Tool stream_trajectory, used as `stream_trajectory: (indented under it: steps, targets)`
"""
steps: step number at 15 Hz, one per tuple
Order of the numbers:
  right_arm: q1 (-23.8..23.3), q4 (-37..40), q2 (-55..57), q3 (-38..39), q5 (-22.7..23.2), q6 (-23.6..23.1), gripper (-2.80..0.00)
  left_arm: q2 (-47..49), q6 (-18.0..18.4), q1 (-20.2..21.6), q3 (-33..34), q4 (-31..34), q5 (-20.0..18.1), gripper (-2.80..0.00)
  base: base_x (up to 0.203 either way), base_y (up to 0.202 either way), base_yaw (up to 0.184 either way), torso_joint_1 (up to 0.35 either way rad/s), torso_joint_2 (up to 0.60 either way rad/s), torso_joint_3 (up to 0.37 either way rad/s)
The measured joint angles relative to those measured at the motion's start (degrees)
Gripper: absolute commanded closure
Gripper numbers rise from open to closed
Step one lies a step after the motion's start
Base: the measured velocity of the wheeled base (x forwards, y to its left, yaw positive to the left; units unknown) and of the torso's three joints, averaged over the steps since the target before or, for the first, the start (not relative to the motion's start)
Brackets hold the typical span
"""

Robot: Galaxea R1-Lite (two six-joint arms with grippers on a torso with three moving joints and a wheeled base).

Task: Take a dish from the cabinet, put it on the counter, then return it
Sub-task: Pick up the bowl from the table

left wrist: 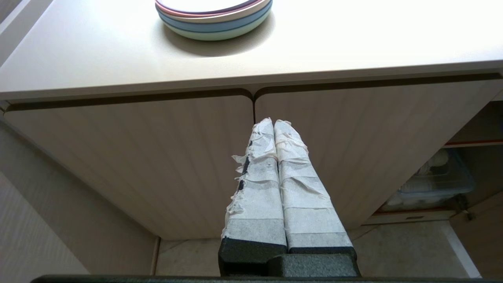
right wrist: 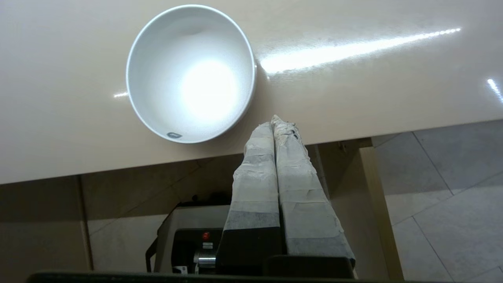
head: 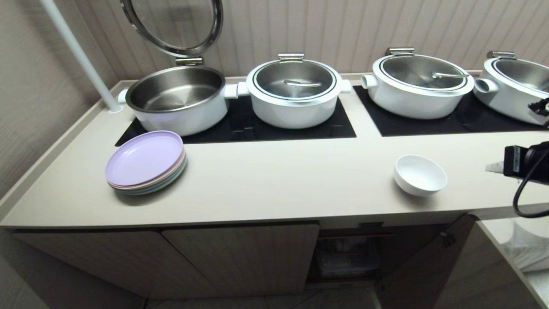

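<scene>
Sitting upright on the counter (head: 274,180) near its front edge, toward the right end, the white bowl (head: 420,174) is free of any grip. It lies to the left of the right gripper (right wrist: 279,122) — near, not touching — whose taped fingers are pressed together and empty above the counter's front edge. Being round, the bowl has no long axis. The right arm is much the nearer. The left gripper (left wrist: 274,125), likewise closed, hangs before the closed cabinet doors (left wrist: 157,157), left of the open cabinet (head: 347,253).
</scene>
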Motion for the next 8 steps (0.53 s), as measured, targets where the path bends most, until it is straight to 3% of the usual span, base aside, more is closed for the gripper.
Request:
stream_trajectory:
  steps: [4, 5, 8]
  targets:
    - [0.0, 3.0, 2.7, -2.7, 4.2, -2.9, 0.0, 0.0, 0.0, 0.0, 0.0, 0.0, 0.0, 0.0, 0.0, 0.0, 0.0, 0.0, 0.0, 0.0]
    - [0.0, 3.6, 3.0, -2.8, 4.2, -3.8, -2.8, 0.0, 0.0, 0.0, 0.0, 0.0, 0.0, 0.0, 0.0, 0.0, 0.0, 0.0, 0.0, 0.0]
    - [-0.2, 3.4, 4.2, -2.9, 4.1, -4.2, -2.8, 0.0, 0.0, 0.0, 0.0, 0.0, 0.0, 0.0, 0.0, 0.0, 0.0, 0.0, 0.0, 0.0]
